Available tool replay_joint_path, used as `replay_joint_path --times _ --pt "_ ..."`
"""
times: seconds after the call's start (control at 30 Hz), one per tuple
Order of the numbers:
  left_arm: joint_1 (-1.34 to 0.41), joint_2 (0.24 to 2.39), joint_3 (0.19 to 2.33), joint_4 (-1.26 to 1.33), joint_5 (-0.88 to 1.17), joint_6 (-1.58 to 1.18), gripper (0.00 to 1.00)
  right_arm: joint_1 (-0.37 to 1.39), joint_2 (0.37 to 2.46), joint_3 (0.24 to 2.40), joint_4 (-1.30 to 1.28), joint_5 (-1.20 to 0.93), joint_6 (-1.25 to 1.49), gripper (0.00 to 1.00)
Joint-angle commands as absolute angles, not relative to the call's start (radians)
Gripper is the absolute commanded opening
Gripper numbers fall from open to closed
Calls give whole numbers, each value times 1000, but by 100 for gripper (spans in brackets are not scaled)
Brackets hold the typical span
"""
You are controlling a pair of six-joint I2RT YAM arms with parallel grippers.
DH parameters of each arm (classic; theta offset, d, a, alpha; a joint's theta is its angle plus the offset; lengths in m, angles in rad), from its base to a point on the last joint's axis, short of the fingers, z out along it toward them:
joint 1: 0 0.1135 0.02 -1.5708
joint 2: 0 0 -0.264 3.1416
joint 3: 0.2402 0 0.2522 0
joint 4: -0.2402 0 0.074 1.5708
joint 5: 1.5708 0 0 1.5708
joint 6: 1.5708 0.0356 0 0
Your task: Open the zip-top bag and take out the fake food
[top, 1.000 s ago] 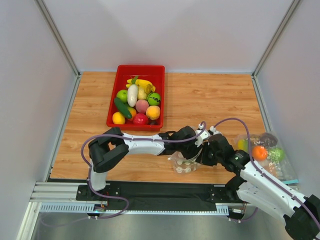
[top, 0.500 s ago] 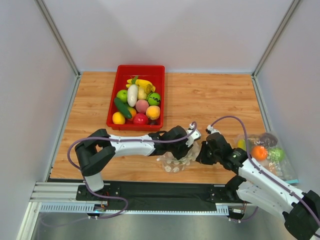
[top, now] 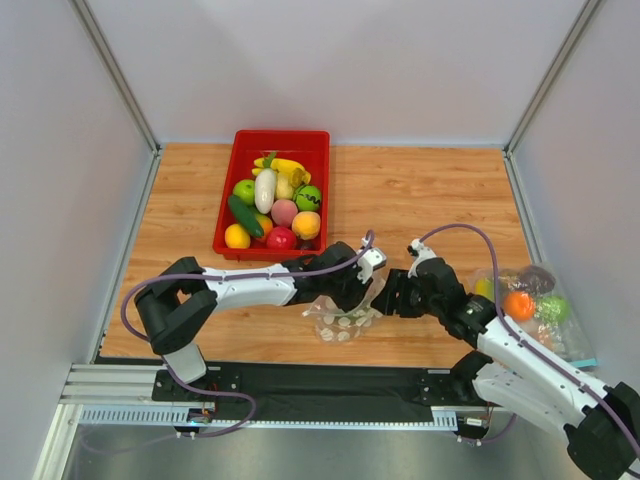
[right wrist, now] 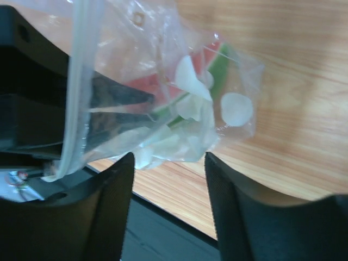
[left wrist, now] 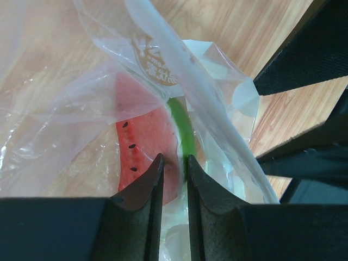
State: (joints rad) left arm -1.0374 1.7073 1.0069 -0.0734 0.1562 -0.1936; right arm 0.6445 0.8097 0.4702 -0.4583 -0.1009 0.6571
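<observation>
**Overhead and wrist views: the slice at the left jaws.** The clear, soft plastic zip-top bag printed with white round dots sits crumpled between the two wrists, over the near part of the wooden counter.

The left arm meets it from the left. Its jaws are almost pressed together, with only a narrow gap at the tips. They appear to pinch the near edge of the red toy watermelon slice with black seeds and a green rind. Whether bag film lies between the tips and the slice cannot be told.

The slice lies directly ahead of the left jaws, inside the bag. Its green rind runs away from the tips roughly in line with the fingers, and its red face is to their left.

The right arm faces the bag from the opposite side. Its jaws are spread wide and grip nothing; the dotted lower corner of the bag sags just ahead of and between their tips. The pale zip strip runs across the left jaws, far to the left as the right jaws see it.

Judgement: the left arm is the nearer, being on the slice. Drawing it out calls for a retreat along the fingers' own line, toward the zip strip. With the right jaws holding nothing, the bag would probably travel with the slice.
</observation>
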Motion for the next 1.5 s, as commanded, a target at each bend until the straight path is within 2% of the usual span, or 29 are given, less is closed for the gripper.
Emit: replay_joint_path --times 0.0,0.03,0.13,0.47,0.57,0.6,0.67,0.7,0.8,0.87,1.1,1.47 --pt "-1009 1651 980 -68 204 -241 13 623 819 465 -292 -185 652 60" --pt "-1008 1646 976 -60 207 -244 13 621 825 462 -273 -186 649 63" --pt "-1005 1631 963 -48 219 -252 13 618 856 462 -259 -170 635 66" --pt "-1003 1608 939 -17 253 -262 13 597 995 387 -83 -206 618 66" --pt "-1003 1617 936 -6 279 -273 14 595 1020 376 -40 -218 607 51" --pt "-1003 1617 934 20 287 -279 16 594 1026 379 -37 -218 606 35" --pt "-1006 1629 934 32 298 -287 22 595 1025 391 -55 -216 591 16" --pt "-1005 1634 937 37 298 -288 31 594 1022 397 -70 -212 585 1" --pt "-1005 1652 945 49 290 -291 48 595 1005 419 -165 -193 565 0" --pt "-1005 1670 953 55 288 -296 51 595 985 439 -205 -180 555 0" --pt "-1012 1746 983 72 276 -296 54 595 953 491 -368 -163 546 0" --pt "-1054 1825 1054 80 226 -281 60 594 939 511 -448 -209 560 0"
